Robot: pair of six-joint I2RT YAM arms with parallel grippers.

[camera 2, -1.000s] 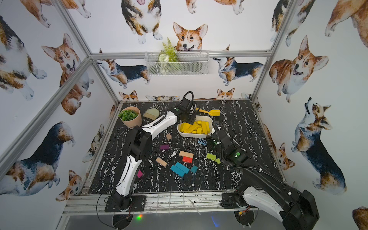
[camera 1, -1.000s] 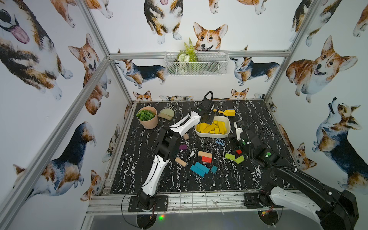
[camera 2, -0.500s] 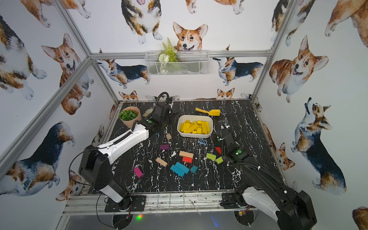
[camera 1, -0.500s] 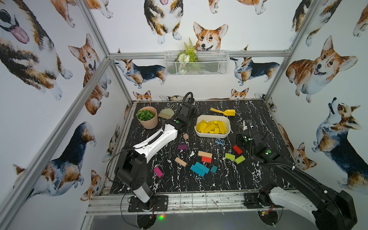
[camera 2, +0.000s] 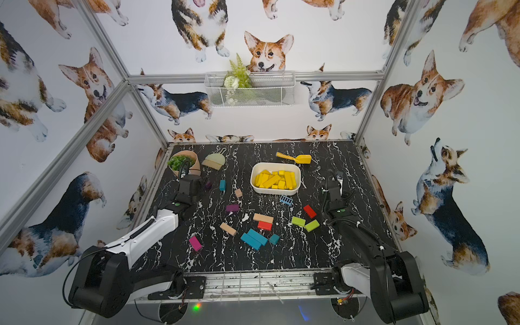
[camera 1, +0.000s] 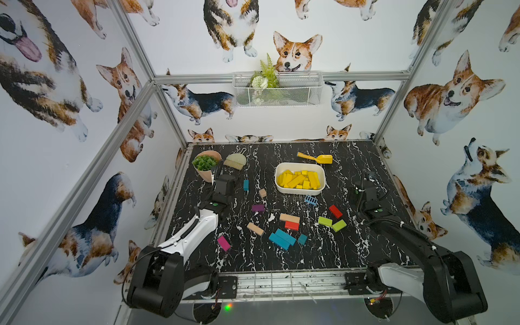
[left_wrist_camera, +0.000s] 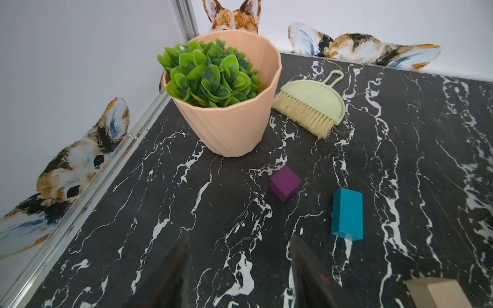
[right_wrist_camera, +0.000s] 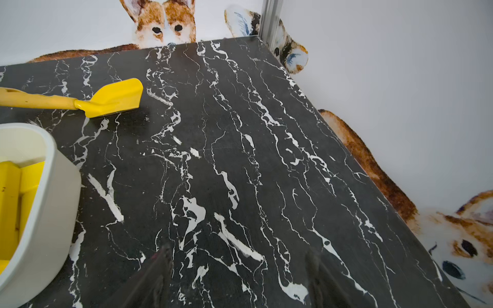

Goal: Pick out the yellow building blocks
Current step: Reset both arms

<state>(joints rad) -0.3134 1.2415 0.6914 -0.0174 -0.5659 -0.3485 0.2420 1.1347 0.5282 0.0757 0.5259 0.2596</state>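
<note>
The yellow building blocks [camera 1: 300, 179] [camera 2: 276, 179] lie piled in a white tray [camera 1: 298, 191] at the back middle of the black marble table in both top views. Every yellow block I see is in that tray. The right wrist view shows the tray's wall [right_wrist_camera: 50, 192] and a few of the blocks [right_wrist_camera: 13, 186]. My left gripper [left_wrist_camera: 240, 253] stands open over bare table, near a peach plant pot [left_wrist_camera: 232, 125]. My right gripper [right_wrist_camera: 238, 256] is open too, over bare table to the right of the tray. Nothing is between either pair of fingers.
A yellow toy shovel [right_wrist_camera: 109, 100] lies behind the tray. A green hand brush [left_wrist_camera: 312, 104], a purple cube [left_wrist_camera: 285, 182], a teal block [left_wrist_camera: 346, 213] and a tan block [left_wrist_camera: 437, 292] lie near my left gripper. Several coloured blocks [camera 1: 282, 239] are scattered mid-table.
My left arm has swung from over the tray to the back left beside the pot. My right arm has pulled back to the right. Both pairs of jaws have widened.
</note>
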